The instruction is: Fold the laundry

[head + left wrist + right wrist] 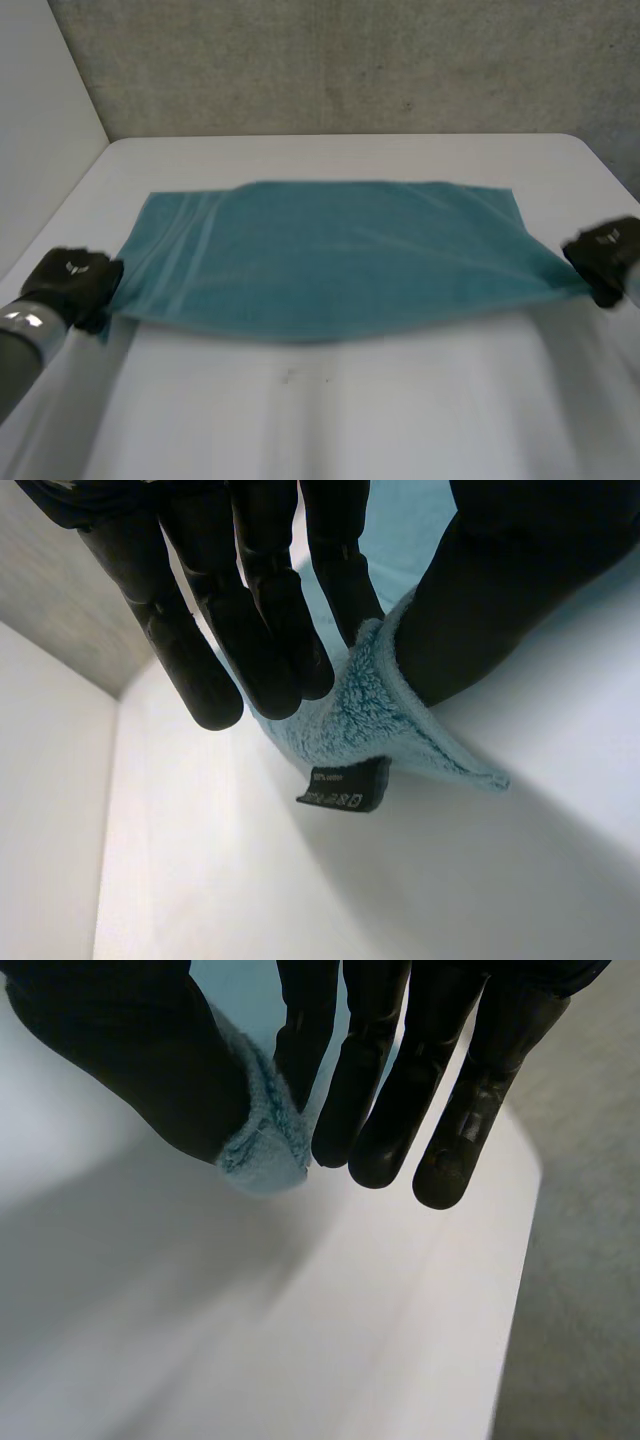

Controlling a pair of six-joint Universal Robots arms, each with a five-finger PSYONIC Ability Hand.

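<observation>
A teal towel (330, 255) lies stretched across the white table (330, 420), its near edge lifted and pulled taut between both hands. My left hand (72, 285) pinches the towel's near left corner (370, 715) between thumb and straight fingers (270, 650); a small black label (345, 785) hangs from that corner. My right hand (605, 258) pinches the near right corner (265, 1145) between its thumb and fingers (385, 1110). The towel's far edge rests on the table.
A grey wall (350, 60) stands behind the table. The table's right edge (515, 1290) runs close beside my right hand, with grey floor beyond it. A white wall (40, 120) rises along the table's left side.
</observation>
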